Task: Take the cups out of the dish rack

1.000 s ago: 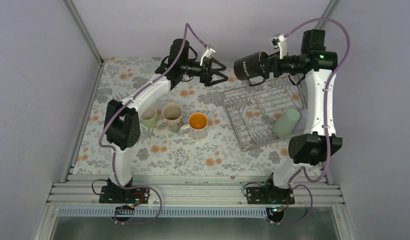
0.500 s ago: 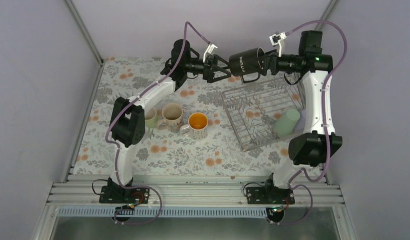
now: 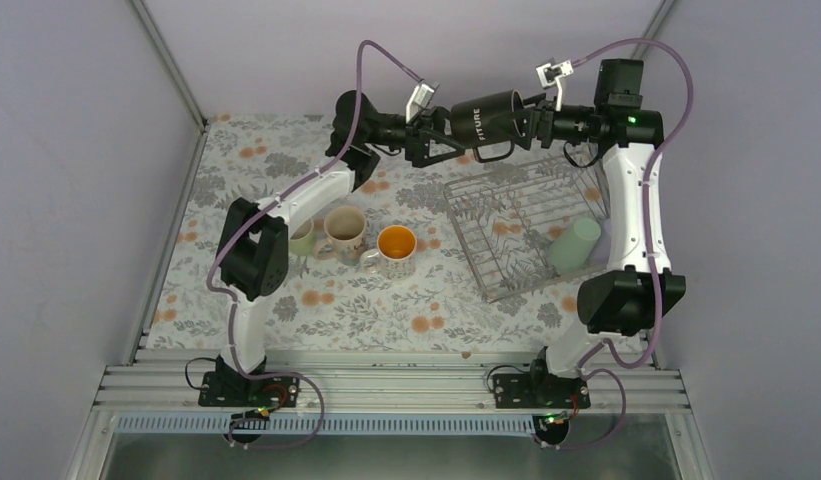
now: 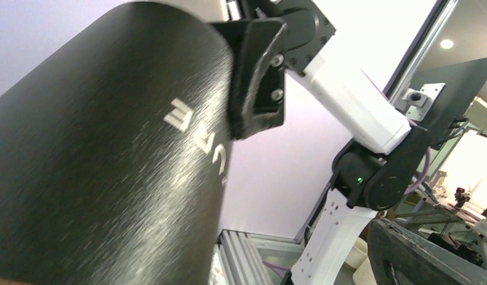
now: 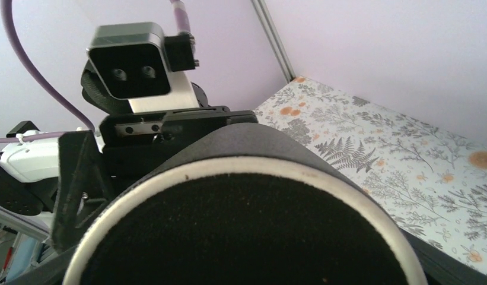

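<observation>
My right gripper (image 3: 534, 120) is spread wide around the mouth end of the black mug (image 3: 486, 122) and holds it sideways in the air above the rack's far left corner. My left gripper (image 3: 441, 135) is open, its jaws spread around the mug's base end. In the left wrist view the mug (image 4: 110, 166) fills the left and one left finger (image 4: 425, 255) stands apart from it. The right wrist view looks into the mug's mouth (image 5: 247, 237). The dish rack (image 3: 506, 255) holds the green tumbler (image 3: 574, 245) and the lavender tumbler (image 3: 608, 235), which is half hidden by my right arm.
Three mugs stand on the floral cloth left of the rack: the pale green mug (image 3: 299, 237), the cream patterned mug (image 3: 344, 228) and the mug with an orange inside (image 3: 396, 245). Walls close in on the left, right and far sides.
My right arm has carried the black mug left and a little up. My left gripper has moved right to meet it, and its jaws now straddle the mug's base.
</observation>
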`<state>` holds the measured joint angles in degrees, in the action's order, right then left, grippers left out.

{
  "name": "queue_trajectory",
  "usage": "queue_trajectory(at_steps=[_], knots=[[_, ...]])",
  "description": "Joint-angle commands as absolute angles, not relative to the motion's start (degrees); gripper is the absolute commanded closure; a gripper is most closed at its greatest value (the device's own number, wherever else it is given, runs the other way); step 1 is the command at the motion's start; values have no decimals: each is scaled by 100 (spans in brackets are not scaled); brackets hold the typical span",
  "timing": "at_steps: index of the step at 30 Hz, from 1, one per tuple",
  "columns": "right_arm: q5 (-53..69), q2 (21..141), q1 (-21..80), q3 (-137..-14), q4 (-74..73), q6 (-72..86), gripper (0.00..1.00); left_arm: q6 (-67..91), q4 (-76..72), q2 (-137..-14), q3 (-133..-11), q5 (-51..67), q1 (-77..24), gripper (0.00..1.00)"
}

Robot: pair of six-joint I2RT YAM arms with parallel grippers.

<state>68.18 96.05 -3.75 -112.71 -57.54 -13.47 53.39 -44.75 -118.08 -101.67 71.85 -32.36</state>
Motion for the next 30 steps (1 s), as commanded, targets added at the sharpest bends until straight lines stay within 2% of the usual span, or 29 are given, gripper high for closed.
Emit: queue_trajectory(at_steps=[1, 8, 14, 18, 25, 27, 30], knots=[[7588, 9476, -296, -11208, -5305, -1187, 67, 5610, -5083, -11516, -10210, 7205, -3275, 7], [7862, 9475, -266, -11022, -5131, -1072, 66, 5132, -4468, -11247, -10293, 7262, -3348, 28], [8499, 9461, -268, -10668, -4779, -711, 63, 4832, -4009, -11010, -10268, 7172, -3357, 56], [8745, 9333, -268, -10482, -4464, -497, 60, 4600, -3722, -10912, -10302, 7169, -3358, 67], [8846, 9206, -280, -10338, -4318, -421, 54, 3996, -3025, -10763, -10346, 7073, -3357, 96], [8851, 9178, -272, -10296, -4300, -416, 51, 3798, -2841, -10720, -10352, 7055, -3360, 97], [8821, 9158, -266, -10290, -4282, -421, 41, 3515, -2532, -10677, -10367, 6997, -3357, 98]])
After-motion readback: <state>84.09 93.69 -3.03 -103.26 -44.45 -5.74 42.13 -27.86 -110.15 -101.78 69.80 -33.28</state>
